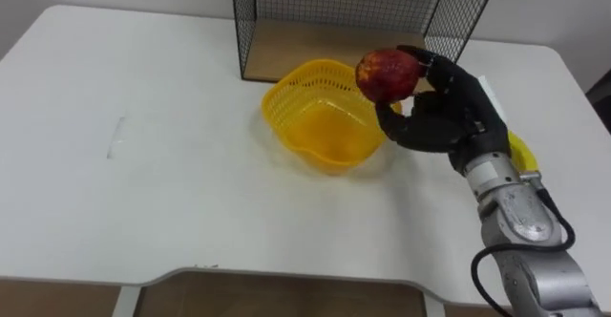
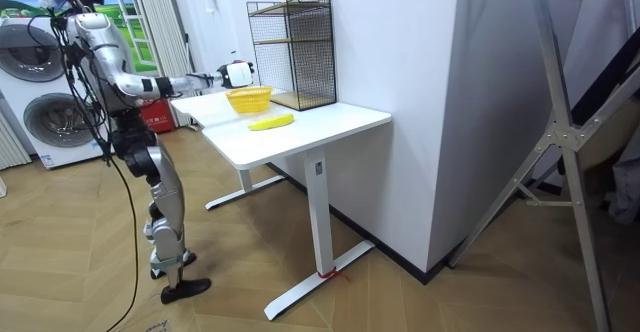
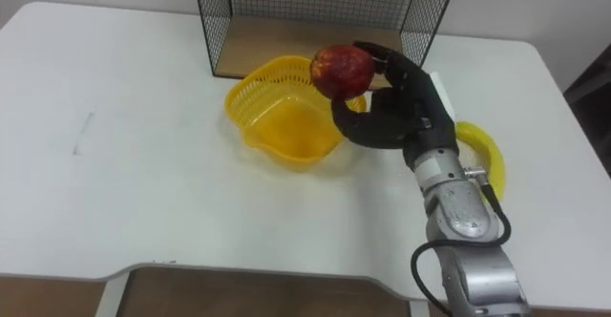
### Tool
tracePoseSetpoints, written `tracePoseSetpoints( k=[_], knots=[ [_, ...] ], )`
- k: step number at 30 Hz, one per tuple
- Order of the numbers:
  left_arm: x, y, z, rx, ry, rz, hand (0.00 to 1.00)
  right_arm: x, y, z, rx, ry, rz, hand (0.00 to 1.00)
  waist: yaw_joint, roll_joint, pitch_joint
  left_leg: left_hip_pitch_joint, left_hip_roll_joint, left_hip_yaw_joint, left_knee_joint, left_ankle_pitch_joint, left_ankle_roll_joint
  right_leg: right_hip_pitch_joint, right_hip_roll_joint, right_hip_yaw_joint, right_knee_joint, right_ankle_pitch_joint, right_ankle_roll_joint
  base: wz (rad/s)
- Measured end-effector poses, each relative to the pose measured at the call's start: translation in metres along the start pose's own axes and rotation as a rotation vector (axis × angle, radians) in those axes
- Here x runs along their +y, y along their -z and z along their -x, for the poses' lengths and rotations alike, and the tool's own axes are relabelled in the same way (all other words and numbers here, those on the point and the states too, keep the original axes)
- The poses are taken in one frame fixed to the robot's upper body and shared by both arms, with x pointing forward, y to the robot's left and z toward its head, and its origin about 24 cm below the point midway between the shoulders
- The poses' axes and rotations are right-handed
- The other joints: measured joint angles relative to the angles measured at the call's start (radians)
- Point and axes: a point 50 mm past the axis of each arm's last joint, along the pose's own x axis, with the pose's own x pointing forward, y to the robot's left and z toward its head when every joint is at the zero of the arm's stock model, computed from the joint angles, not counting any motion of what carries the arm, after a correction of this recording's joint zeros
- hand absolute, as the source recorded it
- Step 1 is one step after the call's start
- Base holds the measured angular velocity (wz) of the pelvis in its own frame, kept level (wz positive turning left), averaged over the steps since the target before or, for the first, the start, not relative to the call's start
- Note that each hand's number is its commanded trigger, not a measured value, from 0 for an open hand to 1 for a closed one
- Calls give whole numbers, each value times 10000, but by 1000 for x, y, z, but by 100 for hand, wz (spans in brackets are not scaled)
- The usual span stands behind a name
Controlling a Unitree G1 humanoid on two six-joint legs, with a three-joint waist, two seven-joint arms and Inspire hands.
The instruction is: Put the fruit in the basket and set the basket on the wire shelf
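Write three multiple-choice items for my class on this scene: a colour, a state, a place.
1. What colour is the meshed plastic basket? A green; B blue; C yellow.
2. The black right hand is: A open, empty; B shut on the round red apple; C shut, empty.
3. Where does the curved yellow banana lie? A on the white table; B in the basket; C in the hand.
Answers: C, its walls are yellow; B, it curls round the apple; A, it lies on the tabletop beside the arm.
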Motion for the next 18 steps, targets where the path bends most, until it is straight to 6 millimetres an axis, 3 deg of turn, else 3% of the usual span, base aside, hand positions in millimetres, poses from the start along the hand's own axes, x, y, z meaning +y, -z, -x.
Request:
tracePoseSetpoints(
  k=[2, 3, 4, 18],
  knots=[
    [1, -1, 0, -24, -30, 2, 0, 2, -5, -4, -181, -138, 624, 100, 108, -26, -12, -5, -1, -1, 10, 0, 0, 3, -5, 2, -9, 0, 0, 0],
    [1, -2, -1, -55, -39, 7, 0, 2, -6, -5, -221, -159, 789, 74, 145, -25, -12, -5, -2, -1, 13, 0, 0, 6, -7, -2, -11, 0, 0, 0],
    [2, -4, -1, -103, -59, 15, 0, 2, -8, -7, -278, -204, 954, 0, 178, -23, -12, -5, -1, -7, 14, 0, 0, 10, -11, -9, -13, 0, 0, 0],
    [3, -8, -2, -61, 129, -33, 0, 9, -8, -9, -176, -576, 1666, 0, 287, 107, 13, -18, -2, -17, 9, 1, 1, 12, -19, -26, -26, 0, 0, 0]
  ],
)
